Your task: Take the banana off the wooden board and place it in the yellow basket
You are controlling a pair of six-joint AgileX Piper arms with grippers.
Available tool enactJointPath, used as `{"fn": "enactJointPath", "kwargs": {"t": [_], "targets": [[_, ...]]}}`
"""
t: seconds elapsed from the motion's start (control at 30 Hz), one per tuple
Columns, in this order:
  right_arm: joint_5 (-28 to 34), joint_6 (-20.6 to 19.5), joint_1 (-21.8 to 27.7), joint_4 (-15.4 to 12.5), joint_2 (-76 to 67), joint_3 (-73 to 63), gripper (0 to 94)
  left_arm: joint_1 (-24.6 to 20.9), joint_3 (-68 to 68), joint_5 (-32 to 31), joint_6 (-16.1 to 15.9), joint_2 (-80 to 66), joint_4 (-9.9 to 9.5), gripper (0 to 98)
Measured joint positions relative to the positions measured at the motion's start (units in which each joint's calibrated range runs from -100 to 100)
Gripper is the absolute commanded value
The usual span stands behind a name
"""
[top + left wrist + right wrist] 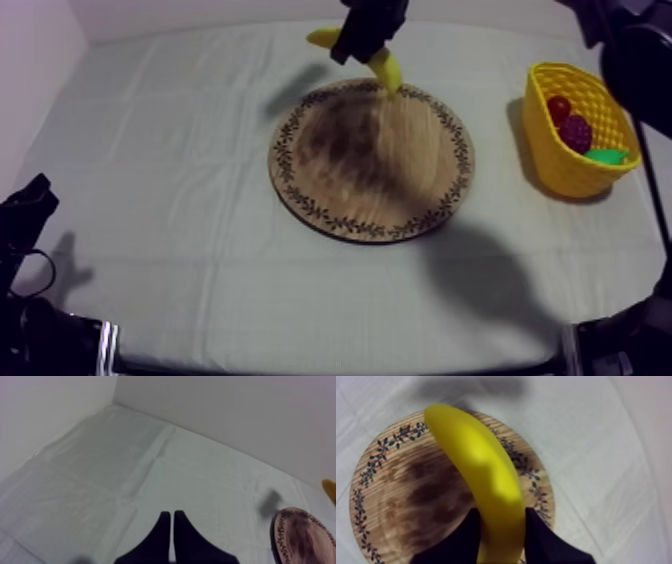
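Right hand (358,45) is closed round the banana (481,471), one black finger on each flank near the middle and one end of the fruit reaching out ahead of the fingertips. It hangs over the far rim of the wooden board (372,160), and the banana looks clear of the wood, since its shadow falls apart from it on the cloth behind the board. Nothing lies on the board below the hand.

The yellow basket (560,150) stands well apart from that hand, off toward my right arm's side of the tabletop (180,260) and near its edge. Inside it I see a small red fruit (559,106), a bunch of grapes (575,132) just beside it, and something green (607,156) against the wall – I cannot tell its kind.

Between the hand and the basket the cloth is bare, and the back wall runs close behind the hand. Left hand (171,515) has its fingers pressed together in a narrow wedge with nothing in them; it sits low on its own side, well apart from the board, with open cloth ahead of it up to the corner of the walls.

The right wrist view gives the grip and the board's patterned rim under the fruit – the top view hides that grip behind the arm. The left wrist view catches only one edge of the board.
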Motion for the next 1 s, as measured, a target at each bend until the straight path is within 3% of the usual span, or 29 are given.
{"fn": "enactJointPath", "kwargs": {"t": [0.5,1.0], "targets": [[0.6,-0.6,2.4,0.8,-17.1,14.7,17.4,0.0,0.0,0.0,0.0,0.0,0.0,0.1],[0.3,-0.4,13.6,3.0,-28.5,27.3,17.5,0.0,0.0,0.0,0.0,0.0,0.0,0.1]]}}
